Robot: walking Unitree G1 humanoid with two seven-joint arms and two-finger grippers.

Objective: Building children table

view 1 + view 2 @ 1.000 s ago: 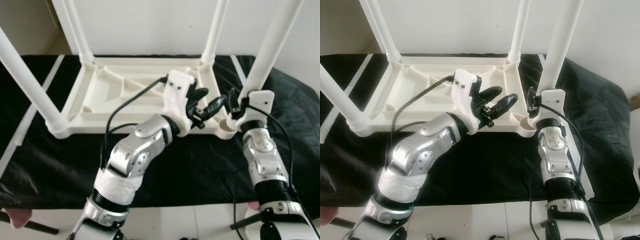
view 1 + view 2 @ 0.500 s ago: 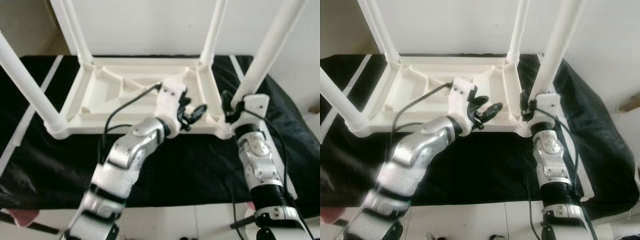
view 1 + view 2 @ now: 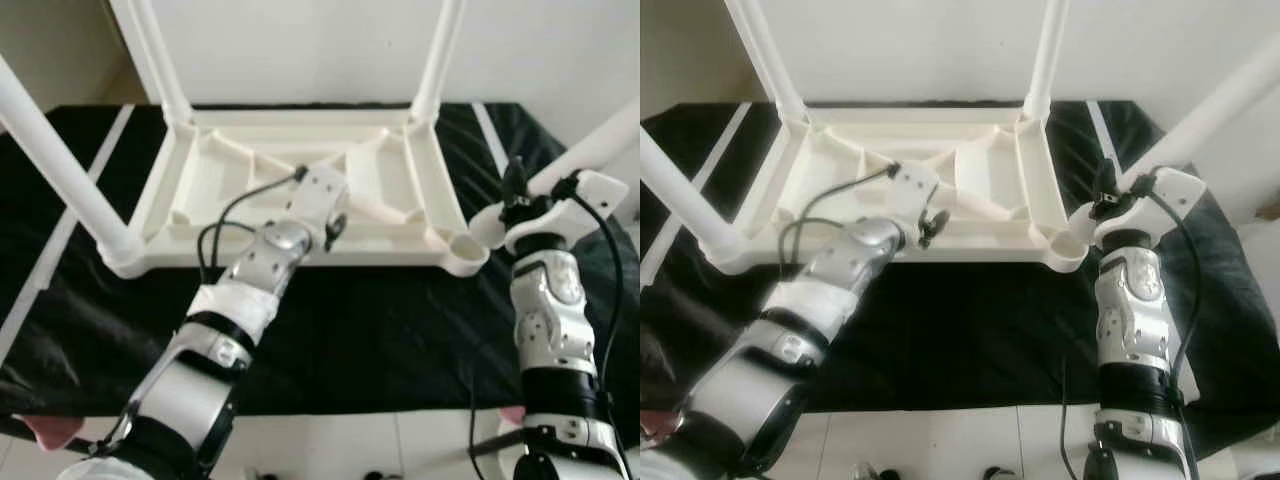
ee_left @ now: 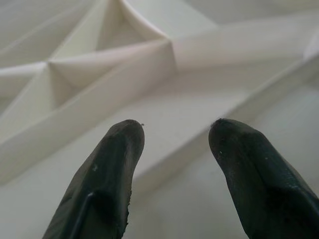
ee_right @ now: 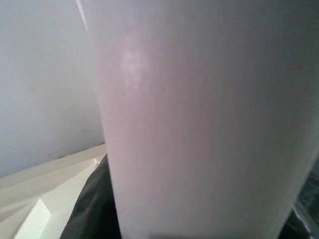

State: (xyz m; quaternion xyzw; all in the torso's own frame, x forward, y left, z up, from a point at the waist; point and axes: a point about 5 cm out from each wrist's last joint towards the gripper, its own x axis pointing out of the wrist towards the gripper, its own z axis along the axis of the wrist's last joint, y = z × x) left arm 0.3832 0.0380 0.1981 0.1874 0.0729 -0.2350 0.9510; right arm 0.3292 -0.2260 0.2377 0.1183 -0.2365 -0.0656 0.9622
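1. Left eye view: we've got the upturned white children's table (image 3: 300, 190) lying underside-up on the black-covered counter (image 3: 400, 330). Three legs already stand in their corners. Our right hand (image 3: 520, 200) holds the fourth table leg (image 3: 600, 150), tilted well off to the right, its foot end just beside the empty near-right corner socket (image 3: 462, 252). The risk: at that slant the leg could jam on the socket rim or skid off it instead of seating.

2. Right eye view: same scene, and the left hand (image 3: 930, 222) rests over the ribs near the table's middle. If we push the leg in sideways, the whole table could slide on the cloth, so we'd say that hand needs to bear down.

3. Left wrist view: the left hand's fingertips (image 4: 114, 159) are spread apart over the ribbed underside (image 4: 164, 59), gripping nothing. Pressing on a thin rib could let it slip off.

4. Right wrist view: the leg sits right against the lens, so the right hand looks clamped on it, though we can't see the fingers. A loose grip might let the leg twist as it goes in.
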